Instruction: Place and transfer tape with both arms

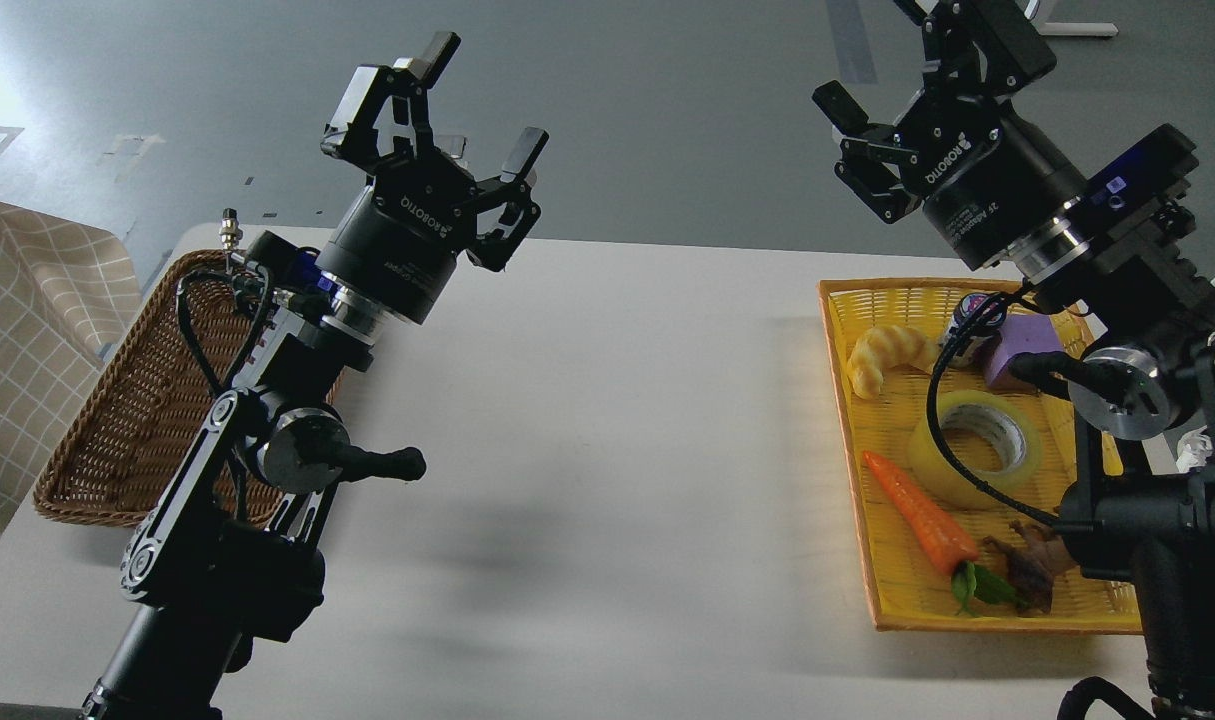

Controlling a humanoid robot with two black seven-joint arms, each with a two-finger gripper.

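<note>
The tape (977, 447), a translucent yellow roll with a grey-white core, lies flat in the yellow tray (857, 440) on the table's right side. A black cable of my right arm crosses in front of it. My right gripper (892, 85) is raised high above the tray's far end, open and holding nothing. My left gripper (472, 110) is lifted above the table's far left, near the brown basket (117, 420), with its fingers spread open and empty.
In the yellow tray lie a croissant toy (887, 358), a purple block (1022, 345), a small dark can (967, 322), a carrot toy (922, 512) and a brown figure (1032, 565). A checked cloth (22, 330) hangs at far left. The white table (607, 450) spans the middle.
</note>
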